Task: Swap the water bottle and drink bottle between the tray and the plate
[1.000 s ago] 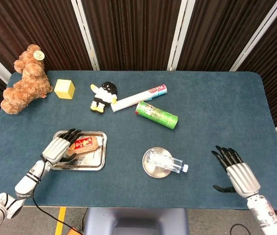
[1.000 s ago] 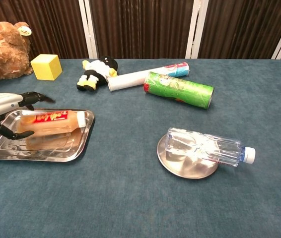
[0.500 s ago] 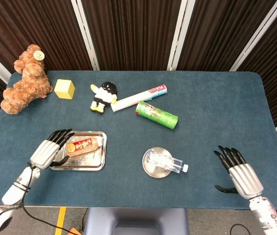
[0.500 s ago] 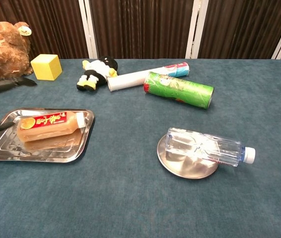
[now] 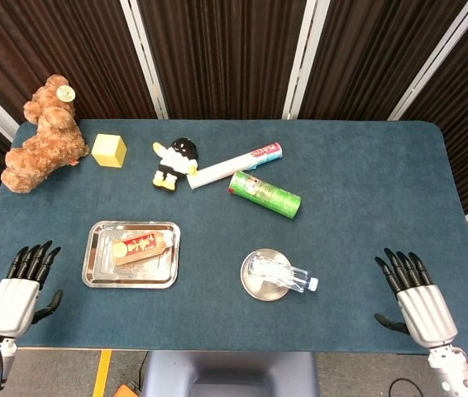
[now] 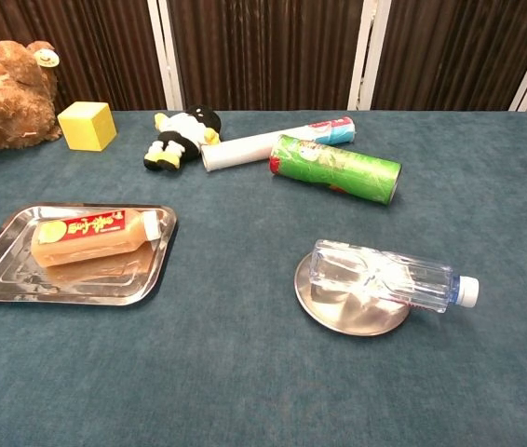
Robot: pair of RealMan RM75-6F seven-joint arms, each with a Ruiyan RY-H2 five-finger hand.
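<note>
An orange drink bottle (image 5: 140, 246) (image 6: 92, 234) with a red label lies on its side in the steel tray (image 5: 102, 273) (image 6: 3, 279). A clear water bottle (image 5: 283, 275) (image 6: 389, 277) lies across the round steel plate (image 5: 255, 286) (image 6: 338, 312), its white cap hanging past the plate's right rim. My left hand (image 5: 21, 291) hovers open at the table's front left corner, well left of the tray. My right hand (image 5: 416, 300) is open near the front right edge, far from the plate. Neither hand shows in the chest view.
At the back of the table are a brown teddy bear (image 5: 44, 136), a yellow cube (image 5: 109, 150), a penguin toy (image 5: 175, 164), a white tube (image 5: 234, 165) and a green chips can (image 5: 265, 193) lying on its side.
My left hand has let go of the drink bottle in the tray and drawn back to the front left corner. The right hand slid slightly toward the front edge.
</note>
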